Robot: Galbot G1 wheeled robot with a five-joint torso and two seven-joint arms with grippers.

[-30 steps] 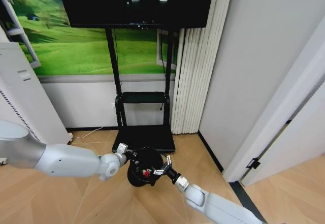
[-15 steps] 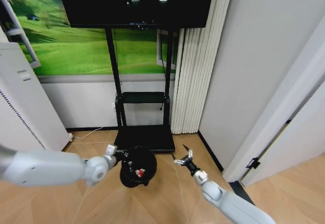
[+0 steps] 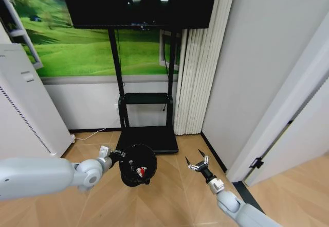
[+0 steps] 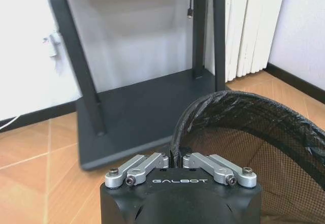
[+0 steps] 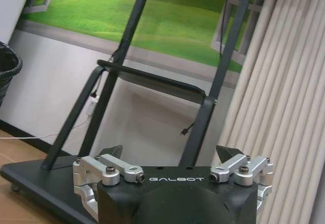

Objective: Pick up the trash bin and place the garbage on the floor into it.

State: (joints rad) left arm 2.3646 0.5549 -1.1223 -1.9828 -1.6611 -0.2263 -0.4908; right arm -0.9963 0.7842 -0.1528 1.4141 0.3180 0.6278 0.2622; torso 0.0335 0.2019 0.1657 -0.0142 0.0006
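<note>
The trash bin (image 3: 138, 164), round, black and bag-lined, hangs tipped in front of the TV stand base (image 3: 146, 139), its mouth turned toward the head camera so that something small and red-and-white can be seen lying inside. The left gripper (image 3: 115, 156) carries it by the rim: in the left wrist view the fingers are drawn together on the bin's edge (image 4: 175, 155), where the liner folds over the mesh wall. The right gripper (image 3: 198, 165) is off to the bin's right, well apart from it, jaws spread wide with nothing between them, above the herringbone floor (image 3: 169, 196) near the pleated curtain (image 3: 193, 77).

The risk, as I judge it, lies in that one-point pinch on a thin rim. The bin is tilted, so a quick swing of the arm could let it rotate or slip from the fingers, or let the contents spill back out. The bag liner may also slide against the mesh and loosen the hold.
</note>
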